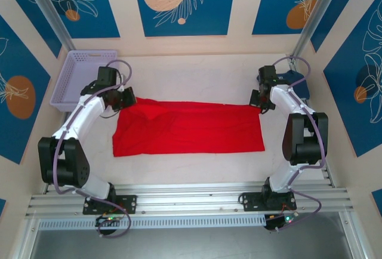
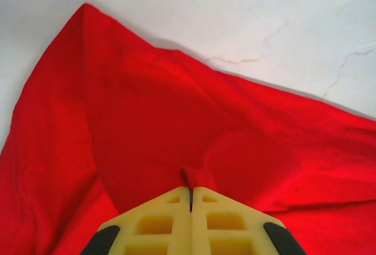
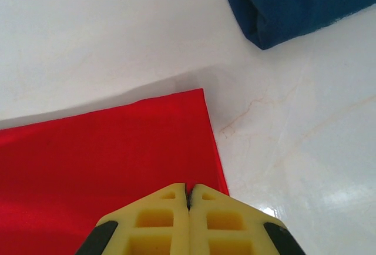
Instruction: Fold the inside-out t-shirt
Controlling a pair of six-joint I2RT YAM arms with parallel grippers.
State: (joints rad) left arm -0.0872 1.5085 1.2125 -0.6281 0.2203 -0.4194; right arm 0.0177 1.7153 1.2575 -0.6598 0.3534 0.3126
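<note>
White surface (image 1: 191, 169) bears the shirt (image 1: 188, 130); left claw (image 2: 190, 189) pinches a thin tuck, right claw (image 3: 188, 185) closed at its edge, hold unclear: cloth could slip.

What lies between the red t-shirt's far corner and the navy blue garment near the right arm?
Only bare white tabletop. The right wrist view shows that strip separating the red t-shirt from the navy blue garment.

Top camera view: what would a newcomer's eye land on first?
The red t-shirt spread mid-table, between the arms. The left fingers pinch a tuck of it at its far left corner; the right fingers are shut at its far right corner. A lavender basket sits far left.
</note>
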